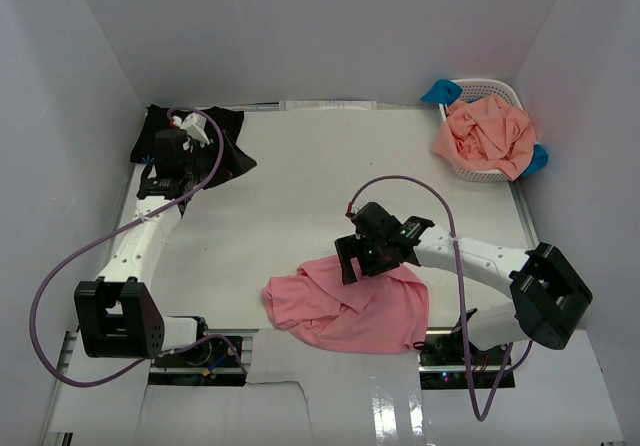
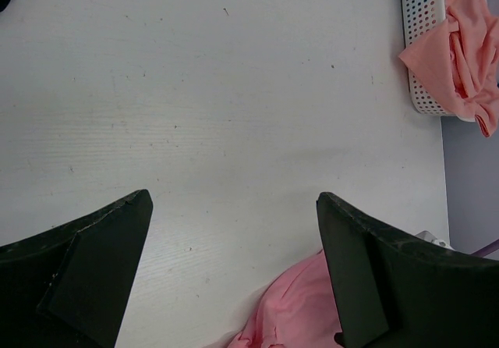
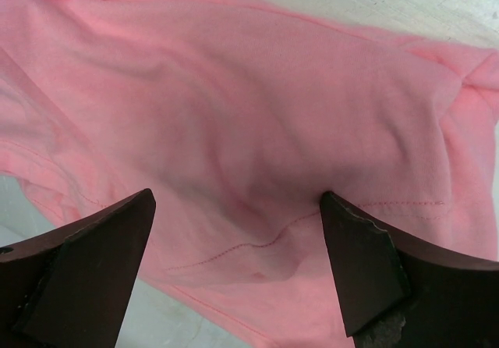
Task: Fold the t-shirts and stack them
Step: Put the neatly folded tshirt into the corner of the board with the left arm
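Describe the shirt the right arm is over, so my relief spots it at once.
Start at the white table and look to its near edge, about the middle. There a crumpled pink t-shirt lies under the right arm's open fingers. Unlike the pink shirts heaped in the far-right basket and the black shirt far left, it lies alone on bare tabletop.

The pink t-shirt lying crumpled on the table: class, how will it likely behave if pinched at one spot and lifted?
The pink t-shirt probably goes floppy: it lies in soft folds, so most would hang and drag. It looks thin, likely light. Pushed across the table, it would likely bunch rather than slide.
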Controlling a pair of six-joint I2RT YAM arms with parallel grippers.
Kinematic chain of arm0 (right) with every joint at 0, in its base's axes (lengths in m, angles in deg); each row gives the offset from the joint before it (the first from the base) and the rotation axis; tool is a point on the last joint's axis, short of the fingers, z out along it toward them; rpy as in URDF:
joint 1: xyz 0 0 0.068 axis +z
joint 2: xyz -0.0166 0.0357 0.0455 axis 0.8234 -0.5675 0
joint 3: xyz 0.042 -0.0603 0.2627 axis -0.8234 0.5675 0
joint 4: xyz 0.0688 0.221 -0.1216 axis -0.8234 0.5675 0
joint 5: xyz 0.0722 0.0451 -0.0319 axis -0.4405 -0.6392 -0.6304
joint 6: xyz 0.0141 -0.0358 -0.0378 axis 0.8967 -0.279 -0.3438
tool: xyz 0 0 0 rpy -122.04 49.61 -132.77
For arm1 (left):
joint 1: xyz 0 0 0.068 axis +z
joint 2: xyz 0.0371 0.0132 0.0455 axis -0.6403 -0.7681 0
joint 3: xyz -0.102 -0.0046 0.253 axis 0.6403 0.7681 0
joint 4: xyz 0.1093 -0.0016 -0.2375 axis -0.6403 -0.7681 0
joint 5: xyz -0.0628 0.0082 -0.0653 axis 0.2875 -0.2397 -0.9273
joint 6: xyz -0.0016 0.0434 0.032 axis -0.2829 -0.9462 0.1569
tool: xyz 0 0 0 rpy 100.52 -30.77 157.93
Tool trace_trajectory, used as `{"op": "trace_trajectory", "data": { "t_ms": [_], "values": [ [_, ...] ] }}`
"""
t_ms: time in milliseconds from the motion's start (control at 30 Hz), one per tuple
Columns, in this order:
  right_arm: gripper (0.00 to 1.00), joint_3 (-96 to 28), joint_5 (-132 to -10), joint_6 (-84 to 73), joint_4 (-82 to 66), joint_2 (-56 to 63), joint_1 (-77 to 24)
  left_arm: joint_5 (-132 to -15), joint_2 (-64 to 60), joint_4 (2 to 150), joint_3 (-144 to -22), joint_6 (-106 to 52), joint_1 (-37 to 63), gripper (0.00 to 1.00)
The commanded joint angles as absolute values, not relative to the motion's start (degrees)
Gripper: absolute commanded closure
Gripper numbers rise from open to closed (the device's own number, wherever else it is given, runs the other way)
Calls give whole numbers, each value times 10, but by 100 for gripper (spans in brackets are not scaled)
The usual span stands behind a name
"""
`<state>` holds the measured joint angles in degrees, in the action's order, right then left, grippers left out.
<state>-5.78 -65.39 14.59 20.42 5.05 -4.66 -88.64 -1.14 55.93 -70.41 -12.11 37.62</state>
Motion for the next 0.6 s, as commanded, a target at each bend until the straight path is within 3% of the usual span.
{"op": "trace_trajectory", "data": {
  "t_ms": [0, 567],
  "values": [
    [7, -50, -650, 152, 186, 52, -41, -895, 0, 558, -720, -123, 379, 2],
    [8, -49, -640, 156, 174, 68, -30, -896, -1, 558, -721, -125, 379, 2]
  ]
}}
